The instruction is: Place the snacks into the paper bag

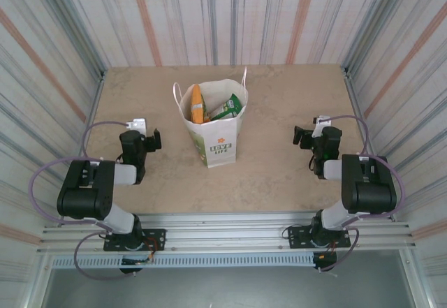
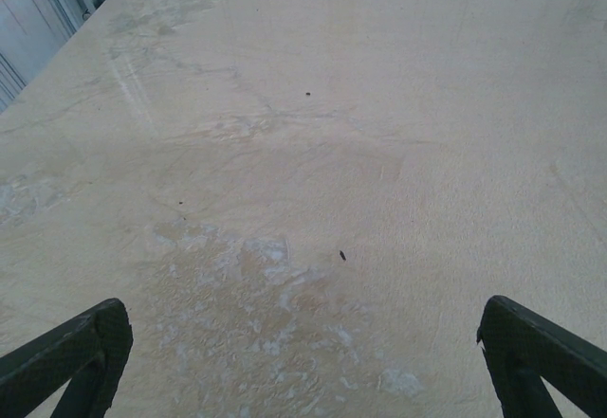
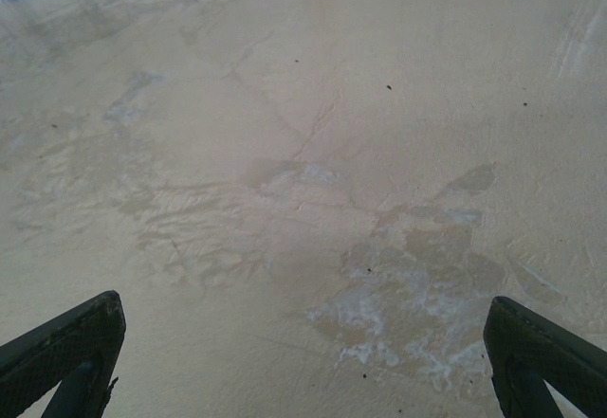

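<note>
The white paper bag (image 1: 217, 140) stands upright near the middle of the table, its mouth open. Inside it I see snacks: a yellow-orange packet (image 1: 198, 105) standing on end and a green packet (image 1: 228, 107) leaning beside it. My left gripper (image 1: 145, 137) rests low at the left, well apart from the bag, open with nothing between its fingers. In the left wrist view its fingertips (image 2: 81, 352) frame bare tabletop. My right gripper (image 1: 307, 135) sits at the right, also open and empty. Bare table lies between its fingertips (image 3: 536, 352) in the right wrist view.
The beige tabletop (image 1: 279, 175) is worn and stained. Striped walls (image 1: 49, 77) close in on the left, right and back. A metal rail (image 1: 230, 235) runs along the near edge where both arm bases are bolted.
</note>
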